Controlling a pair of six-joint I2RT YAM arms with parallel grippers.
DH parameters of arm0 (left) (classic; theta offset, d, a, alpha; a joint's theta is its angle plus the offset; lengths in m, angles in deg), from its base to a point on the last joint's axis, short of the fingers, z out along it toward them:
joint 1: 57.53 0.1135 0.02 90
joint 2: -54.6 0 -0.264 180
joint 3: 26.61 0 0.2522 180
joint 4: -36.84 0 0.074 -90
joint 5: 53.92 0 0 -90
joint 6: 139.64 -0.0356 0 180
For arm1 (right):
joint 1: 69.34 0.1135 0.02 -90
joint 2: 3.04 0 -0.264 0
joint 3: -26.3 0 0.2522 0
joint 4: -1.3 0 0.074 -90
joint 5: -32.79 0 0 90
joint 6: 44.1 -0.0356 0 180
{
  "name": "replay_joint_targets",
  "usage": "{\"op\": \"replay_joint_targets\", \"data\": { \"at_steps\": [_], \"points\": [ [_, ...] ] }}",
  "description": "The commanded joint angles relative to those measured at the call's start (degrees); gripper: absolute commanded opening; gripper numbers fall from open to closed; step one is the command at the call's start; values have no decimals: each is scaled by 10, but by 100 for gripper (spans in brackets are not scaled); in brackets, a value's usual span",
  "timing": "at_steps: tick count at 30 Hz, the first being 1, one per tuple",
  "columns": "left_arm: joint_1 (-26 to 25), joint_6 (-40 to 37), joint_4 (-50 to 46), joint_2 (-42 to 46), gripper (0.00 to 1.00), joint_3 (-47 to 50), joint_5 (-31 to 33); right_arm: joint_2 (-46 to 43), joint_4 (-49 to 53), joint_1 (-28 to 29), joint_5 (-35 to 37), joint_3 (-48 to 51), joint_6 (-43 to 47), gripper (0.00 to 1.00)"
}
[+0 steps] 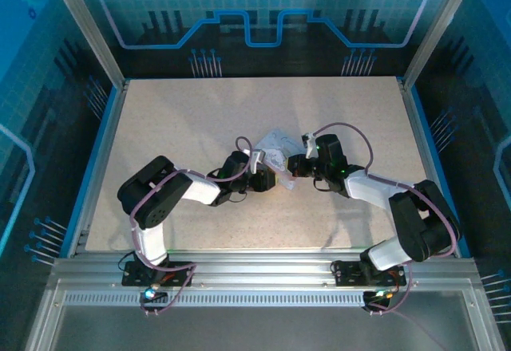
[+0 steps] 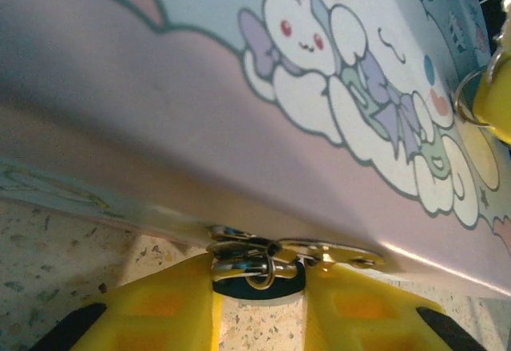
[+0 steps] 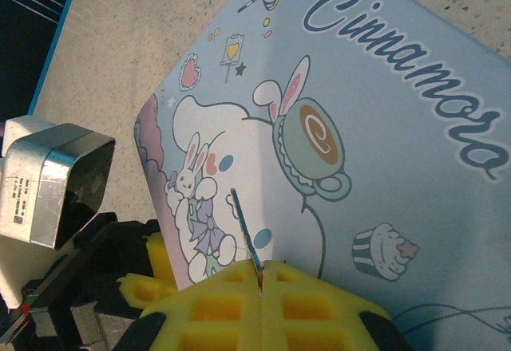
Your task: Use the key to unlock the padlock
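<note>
In the left wrist view the tiny teal-blue padlock (image 2: 275, 287) hangs from a metal hasp (image 2: 327, 253) on the lower edge of the cartoon-printed box (image 2: 239, 112). My left gripper (image 2: 259, 307) is closing on it, a yellow pad on each side of its body. My right gripper (image 3: 259, 271) is shut on the key (image 3: 244, 225), whose thin blade sticks up from between the pads in front of the box (image 3: 383, 128). From above, the left gripper (image 1: 274, 180) and the right gripper (image 1: 294, 171) meet at the box's near edge (image 1: 273, 150).
The box lies mid-table on the speckled tabletop (image 1: 200, 112). A yellow finger (image 2: 497, 100) of the right gripper and a metal ring (image 2: 466, 96) show at the right edge of the left wrist view. Aluminium posts and blue walls frame the table.
</note>
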Motion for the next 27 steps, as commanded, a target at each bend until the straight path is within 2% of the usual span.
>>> {"op": "replay_joint_targets", "data": {
  "at_steps": [1,7,11,18,27],
  "points": [
    [-7,14,40,0,27,-1,-6,-21,27,15,5,3,16,0],
    [-13,26,28,28,27,3,-6,-111,69,25,45,7,80,0],
    [-15,43,30,41,26,4,-12,-152,72,30,38,39,98,0],
    [-18,46,9,73,26,5,-10,-177,63,70,40,100,111,0],
    [-24,62,-1,95,26,1,-14,-167,27,114,95,146,131,0]
  ]
}}
